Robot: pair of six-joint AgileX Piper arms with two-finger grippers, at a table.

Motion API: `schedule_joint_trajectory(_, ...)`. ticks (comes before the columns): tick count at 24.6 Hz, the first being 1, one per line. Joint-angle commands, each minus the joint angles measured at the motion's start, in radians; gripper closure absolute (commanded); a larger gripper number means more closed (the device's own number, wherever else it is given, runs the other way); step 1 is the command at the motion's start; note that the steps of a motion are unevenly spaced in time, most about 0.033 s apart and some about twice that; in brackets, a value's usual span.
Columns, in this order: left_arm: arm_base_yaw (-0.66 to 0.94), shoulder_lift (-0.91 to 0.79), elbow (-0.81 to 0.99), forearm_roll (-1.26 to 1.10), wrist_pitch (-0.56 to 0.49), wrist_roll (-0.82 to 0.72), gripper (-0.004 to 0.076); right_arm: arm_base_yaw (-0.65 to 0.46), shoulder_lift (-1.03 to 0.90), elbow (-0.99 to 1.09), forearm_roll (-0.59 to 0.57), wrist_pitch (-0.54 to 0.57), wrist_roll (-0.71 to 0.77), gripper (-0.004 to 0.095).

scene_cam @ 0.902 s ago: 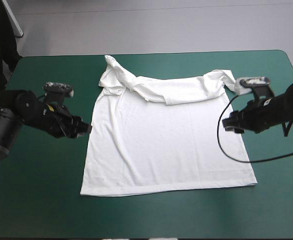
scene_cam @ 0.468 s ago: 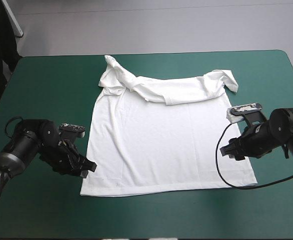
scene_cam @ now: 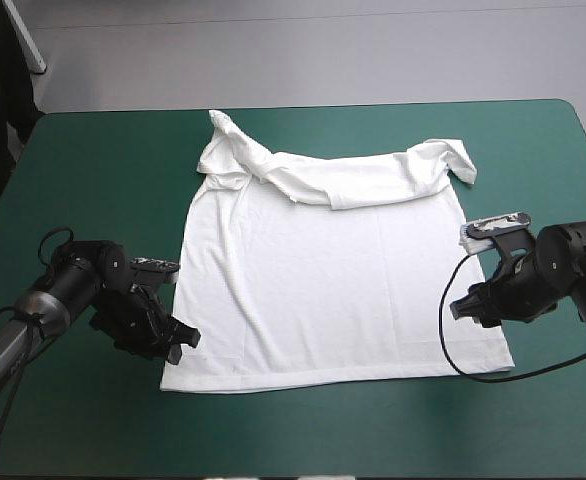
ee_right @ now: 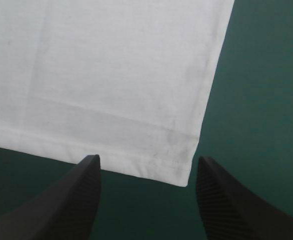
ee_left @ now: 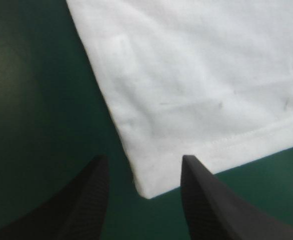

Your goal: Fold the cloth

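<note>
A white T-shirt lies spread flat at the middle of the teal-green table, its hem toward the near edge and its sleeves and neck end bunched in folds toward the far edge. The left jaws, low over the cover at the hem's left corner, stand released, the corner lying flat between their two black fingers. The right jaws, at the hem's right corner, are likewise spread apart, that corner resting on the table well below their fingers, the cloth gripped by neither
</note>
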Motion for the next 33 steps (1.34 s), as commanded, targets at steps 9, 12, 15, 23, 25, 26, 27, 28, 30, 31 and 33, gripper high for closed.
schedule_joint_trajectory(9,-0.005,0.01,0.081,-0.032,-0.042,0.009,0.0383,-0.001,-0.024,0.153,-0.066,-0.087,0.038,0.0373)
schedule_joint_trajectory(12,-0.005,0.01,0.122,-0.066,-0.061,0.016,0.0384,-0.001,-0.024,0.153,-0.068,-0.091,0.045,0.0373)
schedule_joint_trajectory(15,-0.005,0.01,0.154,-0.09,-0.109,0.016,0.0388,-0.001,-0.024,0.153,-0.114,-0.095,0.069,0.0374)
schedule_joint_trajectory(23,-0.005,0.022,0.171,-0.182,-0.202,0.111,0.0733,-0.001,0.1,0.153,-0.154,-0.106,0.106,0.0373)
schedule_joint_trajectory(25,-0.005,0.049,0.171,-0.203,-0.197,0.129,0.0733,-0.001,0.144,0.153,-0.175,-0.095,0.132,0.0373)
schedule_joint_trajectory(26,-0.005,0.059,0.171,-0.207,-0.194,0.131,0.0733,-0.001,0.161,0.153,-0.175,-0.095,0.132,0.0373)
schedule_joint_trajectory(27,-0.005,0.061,0.171,-0.207,-0.194,0.133,0.0733,-0.008,0.17,0.153,-0.17,-0.095,0.132,0.0373)
schedule_joint_trajectory(28,-0.005,0.061,0.171,-0.209,-0.194,0.135,0.0733,-0.016,0.18,0.153,-0.16,-0.095,0.132,0.0373)
schedule_joint_trajectory(30,-0.005,0.061,0.171,-0.214,-0.194,0.155,0.0733,-0.038,0.196,0.153,-0.135,-0.095,0.132,0.0373)
schedule_joint_trajectory(31,-0.005,0.061,0.171,-0.217,-0.197,0.158,0.0733,-0.047,0.198,0.153,-0.128,-0.095,0.132,0.0374)
schedule_joint_trajectory(33,-0.005,0.061,0.171,-0.224,-0.197,0.167,0.0733,-0.072,0.206,0.153,-0.104,-0.097,0.131,0.0373)
